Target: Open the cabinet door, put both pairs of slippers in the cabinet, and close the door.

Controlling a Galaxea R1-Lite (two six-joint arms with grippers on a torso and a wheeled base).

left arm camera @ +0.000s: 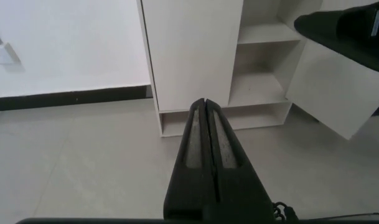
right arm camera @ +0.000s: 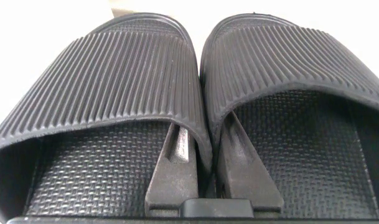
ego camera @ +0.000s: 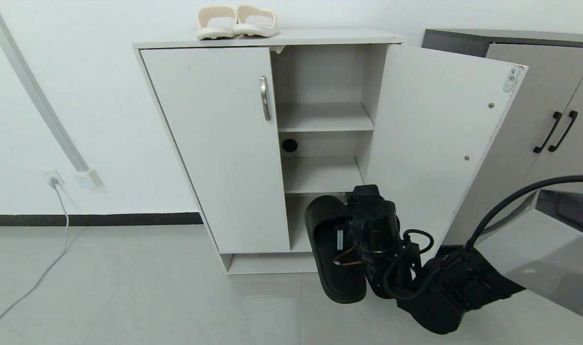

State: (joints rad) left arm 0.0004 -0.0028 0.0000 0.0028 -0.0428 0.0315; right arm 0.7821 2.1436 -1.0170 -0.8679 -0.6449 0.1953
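Note:
A white cabinet [ego camera: 214,143] stands against the wall, its left door closed and its right door [ego camera: 430,139] swung open on bare shelves [ego camera: 322,117]. A beige pair of slippers [ego camera: 237,21] lies on its top. My right gripper [right arm camera: 208,168] is shut on a black pair of slippers [ego camera: 332,249], pinching the inner edges where the two straps [right arm camera: 201,93] meet. It holds them in front of the lowest compartment. My left gripper [left arm camera: 205,106] is shut on nothing, low over the floor and pointing at the cabinet [left arm camera: 195,56]; the black slippers [left arm camera: 345,28] hang off to one side.
A grey cabinet [ego camera: 535,120] with black handles stands right behind the open door. A wall socket [ego camera: 54,181] with a cable trailing over the floor is at the left. Grey tiled floor [ego camera: 128,297] lies open before the cabinet.

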